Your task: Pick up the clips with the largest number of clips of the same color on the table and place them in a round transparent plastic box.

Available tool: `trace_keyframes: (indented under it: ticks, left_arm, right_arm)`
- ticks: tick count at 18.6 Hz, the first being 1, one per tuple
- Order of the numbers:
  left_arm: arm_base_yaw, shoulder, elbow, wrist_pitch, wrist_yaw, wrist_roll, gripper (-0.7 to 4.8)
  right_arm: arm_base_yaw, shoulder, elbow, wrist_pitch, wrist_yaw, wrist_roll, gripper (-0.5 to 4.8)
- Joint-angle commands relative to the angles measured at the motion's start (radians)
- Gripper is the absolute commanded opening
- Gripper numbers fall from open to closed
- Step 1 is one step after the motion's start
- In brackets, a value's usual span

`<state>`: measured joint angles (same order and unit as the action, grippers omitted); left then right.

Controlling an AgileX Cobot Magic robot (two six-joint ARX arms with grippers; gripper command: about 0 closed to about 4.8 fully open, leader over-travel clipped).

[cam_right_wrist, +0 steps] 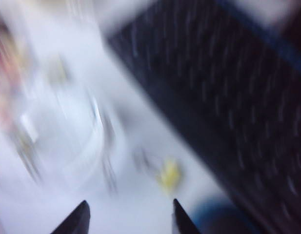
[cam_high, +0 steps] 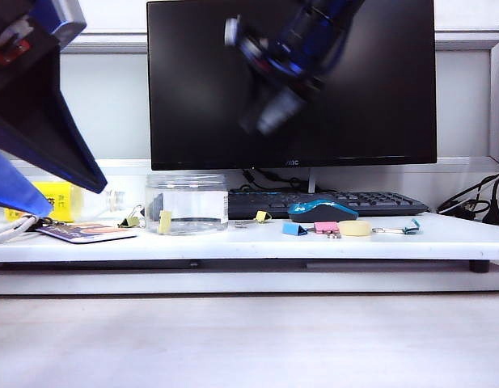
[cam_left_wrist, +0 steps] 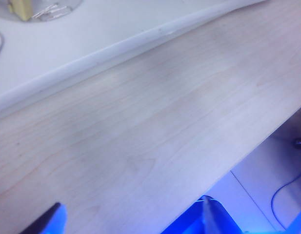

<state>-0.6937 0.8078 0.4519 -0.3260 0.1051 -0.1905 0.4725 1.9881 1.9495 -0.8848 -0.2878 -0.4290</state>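
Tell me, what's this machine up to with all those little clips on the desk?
It is sorting pale-yellow clips into the round clear box. One yellow clip shows at the box's front, whether inside I can't tell. Another lies by the keyboard. The right gripper hangs blurred above the desk, open and empty, over that loose clip. The left gripper waits off to the side, open, holding nothing. The blue clip and pink clip lie untouched.

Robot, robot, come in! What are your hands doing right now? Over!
Left gripper open, parked low. Right gripper open, empty, above a yellow clip beside the round box. Nothing blocking.
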Motion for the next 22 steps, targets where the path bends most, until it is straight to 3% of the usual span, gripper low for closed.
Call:
trace_keyframes:
  ticks: [1,7,10,12,14,17,22]
  left_arm:
    - [0.0,0.0,0.003,0.027,0.004,0.027,3.73]
    - [0.0,0.0,0.003,0.048,0.004,0.09,3.73]
    - [0.0,0.0,0.003,0.12,0.008,0.091,3.73]
    - [0.0,0.001,0.004,0.253,0.079,0.144,3.73]
    - [0.0,0.004,0.013,0.302,0.094,0.157,3.74]
    - [0.0,0.091,0.105,0.197,0.09,0.194,4.12]
    - [-0.002,0.282,0.327,0.004,0.102,0.296,4.13]
  right_arm:
    - [0.001,0.008,-0.002,-0.081,0.047,-0.196,2.17]
    - [0.001,0.039,-0.001,-0.046,0.048,-0.483,2.17]
    - [0.002,0.076,-0.001,0.007,0.05,-0.5,2.3]
    - [0.003,0.104,-0.001,0.045,0.081,-0.51,2.44]
    - [0.004,0.114,-0.001,0.05,0.092,-0.526,2.46]
    - [0.003,0.114,-0.001,0.056,0.114,-0.566,2.66]
    - [0.006,0.127,-0.001,0.06,0.114,-0.6,2.68]
